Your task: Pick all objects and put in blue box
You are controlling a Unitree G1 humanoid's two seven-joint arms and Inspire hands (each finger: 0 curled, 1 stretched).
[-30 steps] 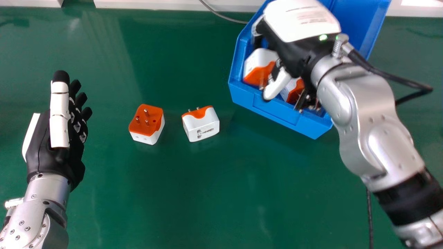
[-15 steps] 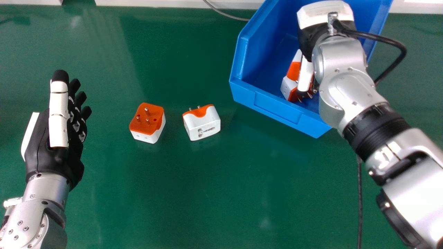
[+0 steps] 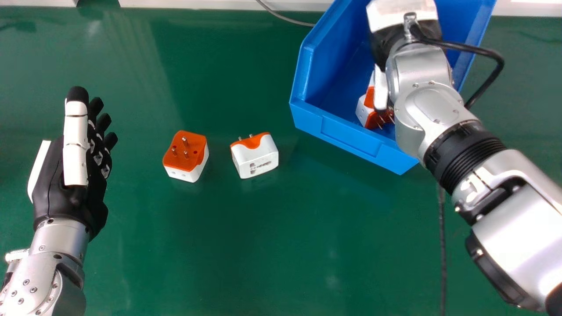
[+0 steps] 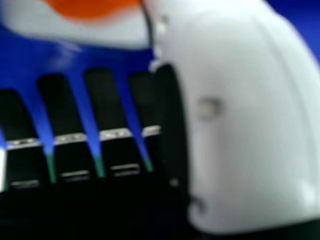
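Observation:
My right hand (image 3: 400, 12) is inside the blue box (image 3: 358, 136) at the upper right, its thumb pointing down over orange-and-white plug adapters (image 3: 364, 107) that it partly hides. In the right hand view, the straight fingers and thumb of my right hand (image 4: 245, 125) stand open, and part of an adapter (image 4: 85, 30) lies beyond the fingertips. Two adapters are on the green table: one (image 3: 186, 151) has its pins up, the other (image 3: 255, 158) rests to its right with a white socket face showing. At the left, my left hand (image 3: 61, 184) is open and empty, apart from both.
A grey cable (image 3: 285, 17) runs behind the box's left side. Another cable (image 3: 442, 250) runs along the table (image 3: 263, 245) beside the right forearm. A white ledge (image 3: 210, 4) borders the far edge of the table.
My right hand has moved rightward within the box, then slightly back left. The adapter by its thumb has left the box's left part. The left hand and both table adapters have kept their places.

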